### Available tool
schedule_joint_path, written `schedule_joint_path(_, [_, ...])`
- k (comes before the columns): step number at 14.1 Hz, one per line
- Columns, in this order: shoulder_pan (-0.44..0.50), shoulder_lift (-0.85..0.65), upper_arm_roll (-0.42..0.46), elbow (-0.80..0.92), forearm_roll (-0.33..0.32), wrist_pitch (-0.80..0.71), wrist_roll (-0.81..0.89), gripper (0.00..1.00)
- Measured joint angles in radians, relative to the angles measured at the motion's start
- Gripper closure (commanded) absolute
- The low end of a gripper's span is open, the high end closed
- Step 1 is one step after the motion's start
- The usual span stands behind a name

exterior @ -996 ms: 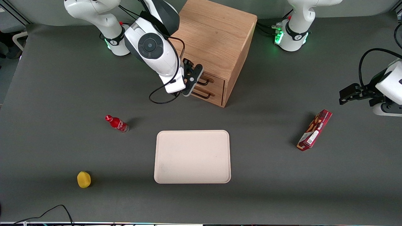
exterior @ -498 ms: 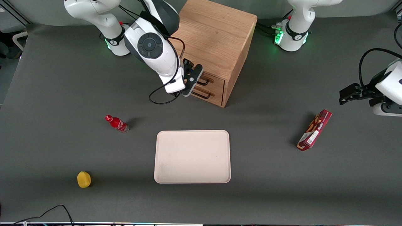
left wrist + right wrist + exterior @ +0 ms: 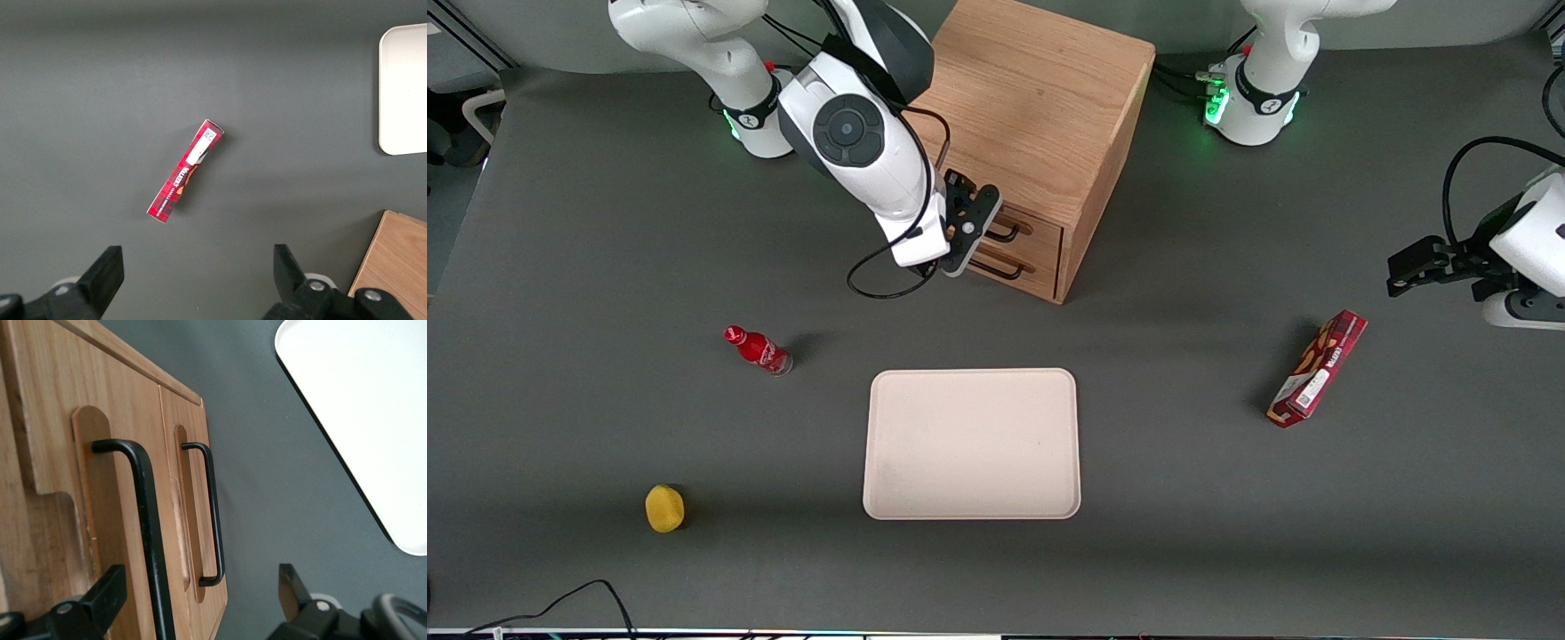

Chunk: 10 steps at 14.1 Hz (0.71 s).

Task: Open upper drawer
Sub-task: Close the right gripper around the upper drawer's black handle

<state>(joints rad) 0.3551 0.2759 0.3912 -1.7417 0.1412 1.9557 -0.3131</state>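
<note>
Two oak drawers, each with a black wire handle.
The gripper (image 3: 991, 229), fingers (image 3: 107, 593) apart, hovers by the shut upper drawer's (image 3: 87, 447) handle (image 3: 148, 520).

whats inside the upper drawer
Cannot be seen: the upper drawer is shut, its flat front and black handle hiding the inside. The gripper is open in front of it, its fingers not yet around the handle, not yet closed on it.

Claw (image 3: 971, 233) before upper drawer (image 3: 1021, 229); fingers spread.
</note>
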Motion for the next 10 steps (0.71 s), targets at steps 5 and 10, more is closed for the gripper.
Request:
schedule_joint_path(5, [-0.006, 0.003, -0.004, -0.011, 0.000, 0.015, 0.000, 0.00])
schedule_joint_path(10, [-0.006, 0.004, -0.004, -0.022, 0.000, 0.031, 0.000, 0.00])
